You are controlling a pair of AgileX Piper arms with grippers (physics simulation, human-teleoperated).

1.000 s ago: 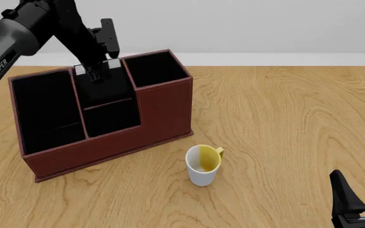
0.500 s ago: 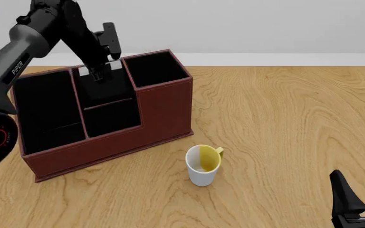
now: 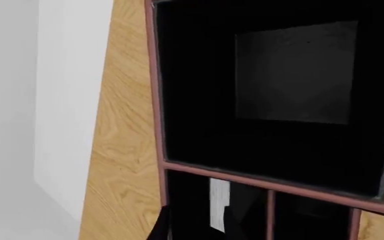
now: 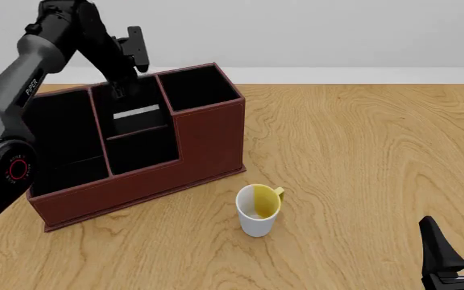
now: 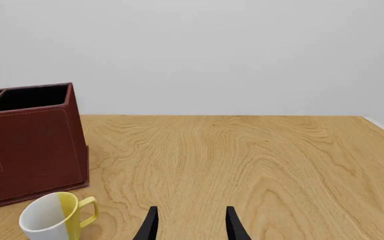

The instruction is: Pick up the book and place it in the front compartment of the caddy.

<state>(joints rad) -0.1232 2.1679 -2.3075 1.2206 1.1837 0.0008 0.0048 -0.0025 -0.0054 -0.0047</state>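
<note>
The reddish-brown caddy (image 4: 135, 187) stands at the left of the table. The black book stands in the farther of its two small middle cells, with only its white page edge (image 4: 137, 113) showing. My left gripper (image 4: 121, 84) hangs just above that cell, open and holding nothing. In the left wrist view I look down into the caddy's black cells (image 3: 245, 175) and see the book's white edge (image 3: 219, 205) below my fingers. My right gripper (image 4: 456, 225) is open and empty at the near right, and it also shows in the right wrist view (image 5: 192, 212).
A white-and-yellow mug (image 4: 258, 210) stands upright in front of the caddy's right end. It shows in the right wrist view (image 5: 52, 217) beside the caddy's wall (image 5: 32, 145). A pale wall runs behind the table's far edge.
The book has left my left gripper and dropped lower into the small cell. The left gripper has risen a little. The right arm has not moved.
</note>
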